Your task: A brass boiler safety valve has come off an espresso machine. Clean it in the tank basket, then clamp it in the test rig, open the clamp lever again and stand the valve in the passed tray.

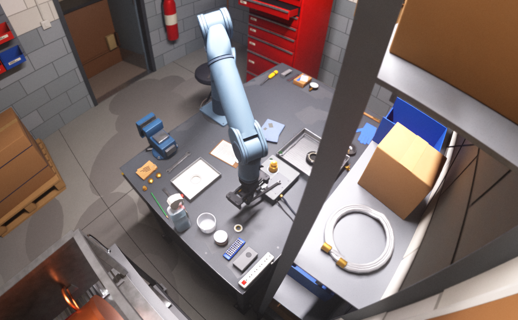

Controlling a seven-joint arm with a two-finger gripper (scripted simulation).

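The brass valve stands upright on the grey test rig at the middle of the bench. The rig's dark clamp lever reaches from the rig toward the bench's front edge, and my gripper is down at its free end, closed around the lever. The steel tank basket lies just behind the rig to the right, partly hidden by a shelf post. The white passed tray sits left of the rig with a round seat in its middle.
A red tool cabinet stands behind the bench. A blue vise sits at the left corner. A spray bottle, white cups and a power strip line the front edge. A shelf post crosses the right side.
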